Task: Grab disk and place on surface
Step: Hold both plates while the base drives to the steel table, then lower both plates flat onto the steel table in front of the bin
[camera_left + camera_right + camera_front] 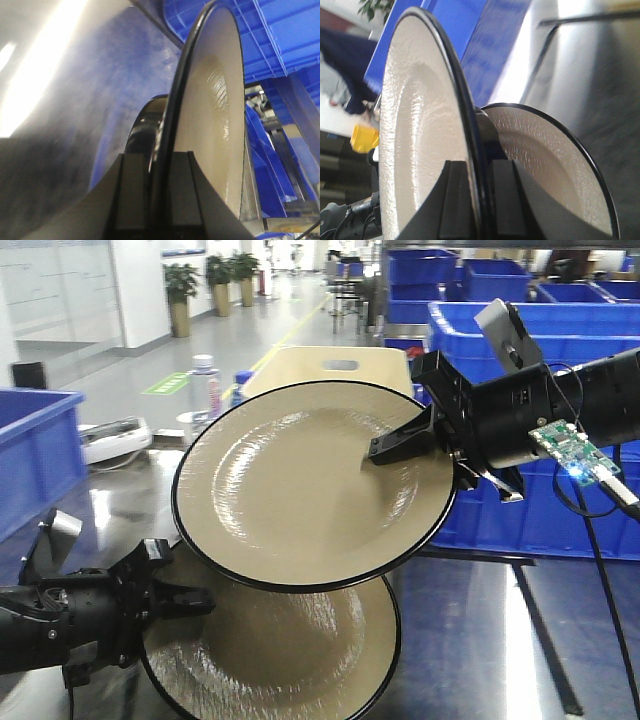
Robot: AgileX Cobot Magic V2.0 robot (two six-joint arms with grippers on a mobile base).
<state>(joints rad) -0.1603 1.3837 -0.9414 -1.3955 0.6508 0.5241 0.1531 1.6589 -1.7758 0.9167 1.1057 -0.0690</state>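
Note:
Two beige disks with black rims are in view. My right gripper [400,445] is shut on the right rim of the upper disk [300,490] and holds it tilted in the air. In the right wrist view that disk [420,125] stands edge-on between the fingers of the right gripper [480,200]. The lower disk [290,660] sits low over the glossy dark surface [480,640], and my left gripper [190,600] is shut on its left rim. In the left wrist view this disk [215,100] is clamped edge-on in the left gripper [160,190]. The lower disk [545,155] also shows beneath the upper one.
Blue bins [560,350] line the right and back, and another blue bin [35,450] stands at the left. A beige bin with a handle slot [330,365], a bottle [205,380] and a white device [115,435] sit behind the disks. Black tape lines [545,640] cross the surface.

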